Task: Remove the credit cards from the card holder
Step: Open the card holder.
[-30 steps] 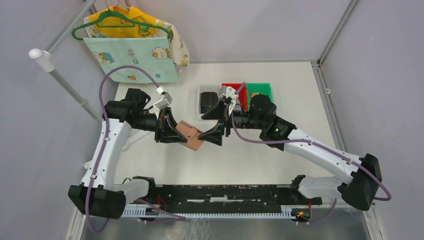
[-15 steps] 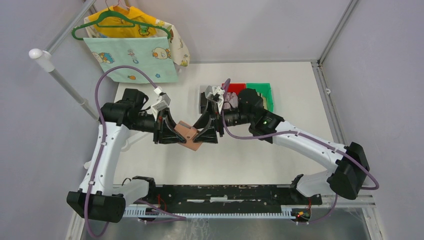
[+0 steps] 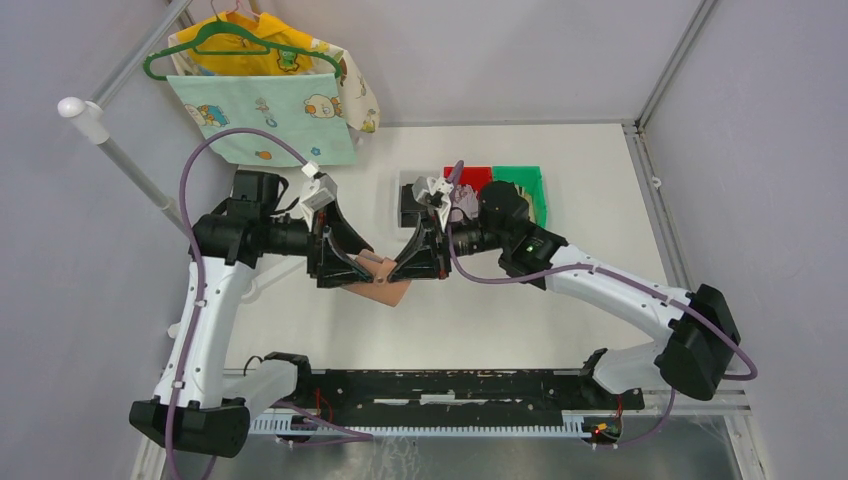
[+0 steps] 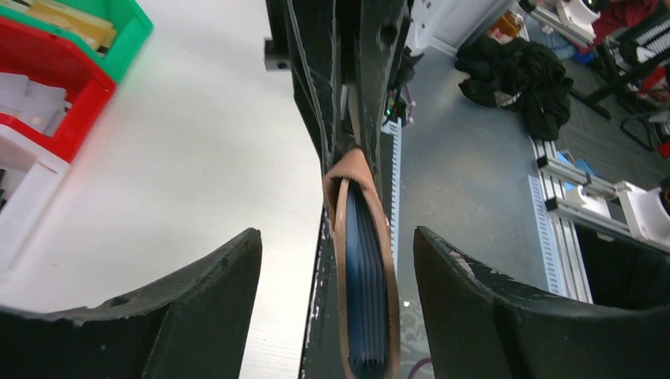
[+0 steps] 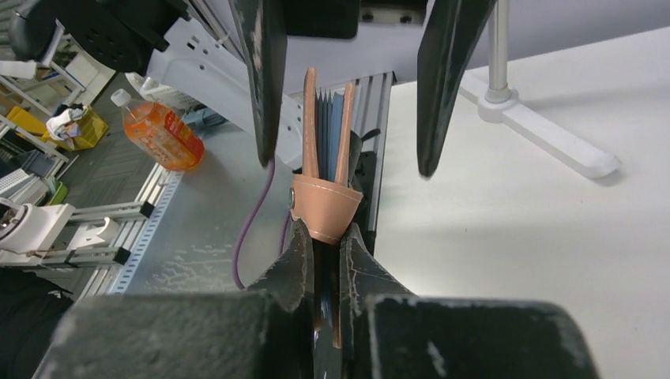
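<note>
We find right gripper [image 5: 324, 237] clamped on the card holder [image 5: 325, 204], left gripper [image 4: 336, 245] apart; only wrist views show its blue-grey sleeves [image 4: 365, 300].

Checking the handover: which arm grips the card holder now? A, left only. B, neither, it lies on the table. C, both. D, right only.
D: the right jaws are pinched shut on the card holder, while the left jaws stand open on either side of it, not touching it.

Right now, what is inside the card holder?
Inside the card holder, between its tan covers, a stack of blue-grey edges shows. Whether these are sleeves or cards, and how many, cannot be told; their faces are hidden.
</note>
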Tool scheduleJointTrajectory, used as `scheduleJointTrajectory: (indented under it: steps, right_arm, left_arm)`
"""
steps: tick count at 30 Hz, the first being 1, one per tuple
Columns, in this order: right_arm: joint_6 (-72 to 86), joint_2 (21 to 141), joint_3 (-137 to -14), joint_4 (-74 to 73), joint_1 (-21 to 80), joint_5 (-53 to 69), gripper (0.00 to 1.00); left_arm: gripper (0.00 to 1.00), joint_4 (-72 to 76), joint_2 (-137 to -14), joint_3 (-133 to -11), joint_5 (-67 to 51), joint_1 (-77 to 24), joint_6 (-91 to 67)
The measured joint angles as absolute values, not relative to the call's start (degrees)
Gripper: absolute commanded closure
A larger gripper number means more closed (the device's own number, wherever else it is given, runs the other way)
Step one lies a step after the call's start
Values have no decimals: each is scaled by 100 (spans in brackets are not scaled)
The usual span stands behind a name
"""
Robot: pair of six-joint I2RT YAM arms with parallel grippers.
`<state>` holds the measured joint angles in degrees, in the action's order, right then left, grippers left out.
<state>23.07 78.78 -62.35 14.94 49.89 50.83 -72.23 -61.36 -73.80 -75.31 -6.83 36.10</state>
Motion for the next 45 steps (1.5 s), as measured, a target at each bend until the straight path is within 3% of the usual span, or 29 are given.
scheduleJointTrajectory:
  steps: [7,17,26,31,33,35,36,40,45]
  right_arm:
    - [2130,7564,-5618,1629,4954,5043,100]
    - [2163,7483,-5481,1973,4925,5098,100]
    - [2239,7426,-5481,2137,4901,5256,100]
    - [2303,7426,-5481,2215,4899,5251,99]
    - [2351,7441,-5481,2270,4899,5251,81]
    - [2425,7476,-5481,2318,4897,5247,48]
    - [2429,7505,-5481,2338,4890,5247,36]
    - [2349,7529,-5500,2298,4890,5083,20]
    - [1839,7470,-5625,1621,4904,4156,9]
  left_arm:
    - [39,-6278,-5907,-7369,-7658,-683,2462]
    - [32,-7083,-6132,-7367,-7867,-683,3037]
    - [50,-8103,-6289,-7367,-7878,-683,4097]
    - [49,-8274,-6300,-7240,-7999,-683,4313]
    - [60,-8313,-6294,-7150,-8007,-683,4338]
    - [75,-8370,-6294,-7116,-8005,-683,4357]
    - [82,-8366,-6287,-7116,-7990,-683,4377]
    - [98,-8003,-6283,-7116,-7883,-683,4178]
    - [98,-6565,-6016,-6873,-7251,-683,2709]
